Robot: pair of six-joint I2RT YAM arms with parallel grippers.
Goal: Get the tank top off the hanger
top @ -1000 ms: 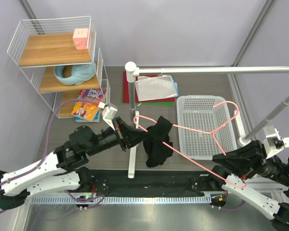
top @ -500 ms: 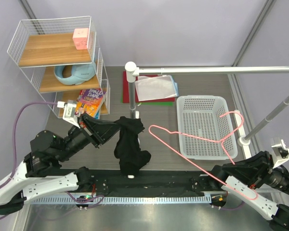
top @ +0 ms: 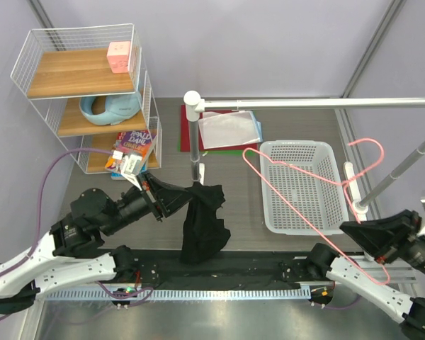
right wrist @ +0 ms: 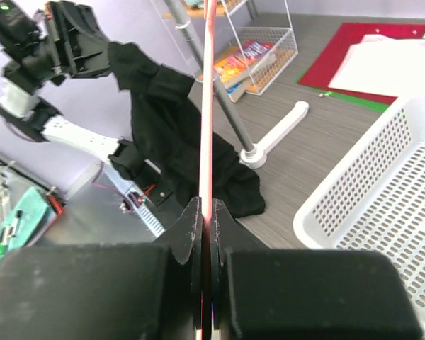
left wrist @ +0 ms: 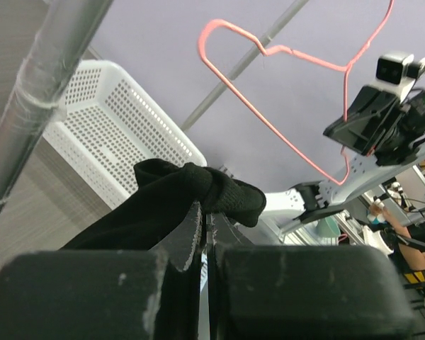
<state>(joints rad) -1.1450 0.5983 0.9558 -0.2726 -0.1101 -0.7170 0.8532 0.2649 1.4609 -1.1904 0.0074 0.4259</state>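
The black tank top (top: 204,223) hangs free from my left gripper (top: 183,198), which is shut on its upper edge; it also shows in the left wrist view (left wrist: 188,195) and the right wrist view (right wrist: 171,124). The pink hanger (top: 304,198) is bare and apart from the tank top, held up over the white basket by my right gripper (top: 359,234), which is shut on its wire (right wrist: 207,106). In the left wrist view the hanger (left wrist: 269,106) floats in the air to the right, with the right arm behind it.
A white basket (top: 270,190) sits right of centre. A white rail stand (top: 193,106) rises mid-table, its rail running right. A wire shelf (top: 81,99) with books stands far left. Red and white sheets (top: 227,131) lie at the back.
My right gripper has moved the hanger away to the right. My left gripper has carried the tank top leftward, fully off the hanger.
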